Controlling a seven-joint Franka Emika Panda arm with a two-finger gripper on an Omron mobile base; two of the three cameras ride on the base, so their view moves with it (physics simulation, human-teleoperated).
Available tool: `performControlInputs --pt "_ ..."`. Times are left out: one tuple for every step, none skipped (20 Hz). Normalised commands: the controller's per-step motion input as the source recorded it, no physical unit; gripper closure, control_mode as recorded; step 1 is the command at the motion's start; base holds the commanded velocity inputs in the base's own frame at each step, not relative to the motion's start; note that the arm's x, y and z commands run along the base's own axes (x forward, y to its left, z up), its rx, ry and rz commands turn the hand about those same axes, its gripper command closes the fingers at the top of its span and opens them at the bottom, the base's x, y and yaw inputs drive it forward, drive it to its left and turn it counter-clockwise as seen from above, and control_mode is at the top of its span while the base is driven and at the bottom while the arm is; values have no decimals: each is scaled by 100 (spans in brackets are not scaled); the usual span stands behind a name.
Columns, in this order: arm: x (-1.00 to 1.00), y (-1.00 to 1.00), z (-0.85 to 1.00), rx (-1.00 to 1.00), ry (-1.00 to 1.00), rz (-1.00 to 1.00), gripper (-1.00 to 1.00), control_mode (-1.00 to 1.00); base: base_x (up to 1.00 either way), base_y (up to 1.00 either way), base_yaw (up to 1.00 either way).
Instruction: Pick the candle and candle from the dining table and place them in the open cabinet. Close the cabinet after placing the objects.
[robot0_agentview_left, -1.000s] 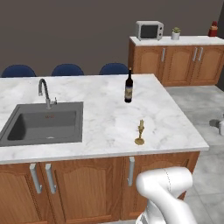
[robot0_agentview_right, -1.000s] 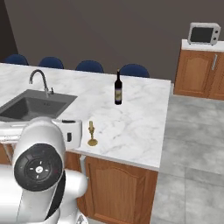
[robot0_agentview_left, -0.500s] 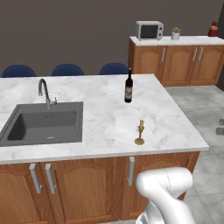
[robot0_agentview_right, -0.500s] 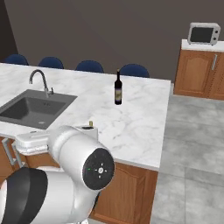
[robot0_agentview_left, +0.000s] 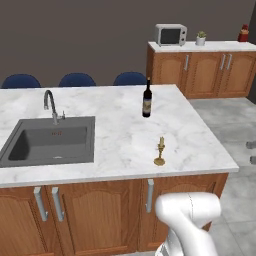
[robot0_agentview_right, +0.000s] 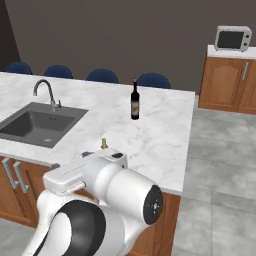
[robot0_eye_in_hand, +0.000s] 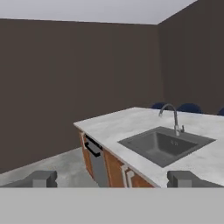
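Note:
A thin yellowish candle (robot0_agentview_left: 160, 151) in a small brass candlestick stands on the white marble dining table (robot0_agentview_left: 120, 130), near its front edge and right of the sink. In the right base view just the candle's tip (robot0_agentview_right: 104, 143) pokes up behind my white arm. My gripper (robot0_eye_in_hand: 112, 179) is open, with nothing between its two dark fingertips (robot0_eye_in_hand: 42, 178). It points along the sink end of the table, away from the candle. The open cabinet is out of view.
A dark wine bottle (robot0_agentview_left: 146, 98) stands further back on the table. The grey sink (robot0_agentview_left: 50, 140) and curved faucet (robot0_agentview_left: 50, 102) take up its left part. Blue chairs (robot0_agentview_left: 75, 80) line the far side. A low counter with a microwave (robot0_agentview_left: 170, 35) stands at the back right.
My arm has swung round low in front of the table, and in the right base view it now covers most of the candle. The candle and bottle have not moved.

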Motion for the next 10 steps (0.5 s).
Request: performControlInputs --pt "40 23 -41 10 -7 2 -100 -100 0 0 0" --pt "46 29 -35 7 -2 0 -100 -100 0 0 0" --pt "46 34 -31 5 -3 0 -100 -100 0 0 0" --pt "54 42 -32 5 -3 0 -100 -100 0 0 0" --pt "57 49 -34 6 -2 0 -100 -100 0 0 0" --pt "59 54 -34 6 -1 0 -100 -100 0 0 0" --pt "61 53 -31 6 0 0 -100 -100 0 0 0" --pt "68 51 -28 6 0 -1 -100 -100 0 0 0" --pt "70 38 -23 6 0 0 -100 -100 0 0 0" --pt "68 25 -19 6 0 0 -100 -100 0 0 0"
